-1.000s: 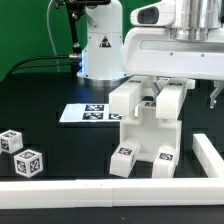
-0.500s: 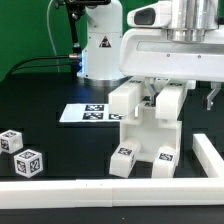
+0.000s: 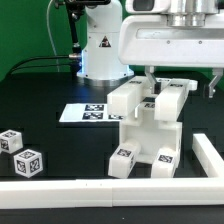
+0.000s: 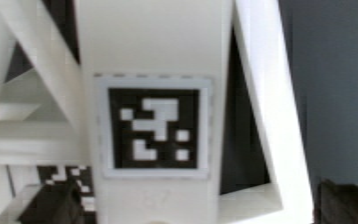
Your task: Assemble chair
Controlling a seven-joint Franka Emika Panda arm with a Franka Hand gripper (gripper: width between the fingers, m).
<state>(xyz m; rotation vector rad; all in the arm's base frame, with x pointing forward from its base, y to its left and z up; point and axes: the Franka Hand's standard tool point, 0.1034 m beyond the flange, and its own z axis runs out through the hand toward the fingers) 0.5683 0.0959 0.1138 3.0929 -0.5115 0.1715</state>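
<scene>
The chair (image 3: 145, 128) stands partly built in the middle of the black table, a cluster of glossy white tagged blocks with two feet toward the front. My gripper (image 3: 180, 82) hangs open at its right upper block, one finger on each side and touching nothing. In the wrist view a white chair piece (image 4: 155, 60) with a black-and-white tag fills the picture. The dark fingertips (image 4: 51, 205) stand wide apart on either side of it, around my gripper (image 4: 197, 205). Two loose tagged cubes lie at the exterior view's left.
The marker board (image 3: 85, 112) lies flat behind the chair. A long white border rail (image 3: 100, 190) runs along the front and turns up the exterior view's right side (image 3: 208, 155). The robot base (image 3: 100, 50) stands at the back.
My gripper has risen a little above the chair, still open. The chair and the loose cubes have stayed where they were.
</scene>
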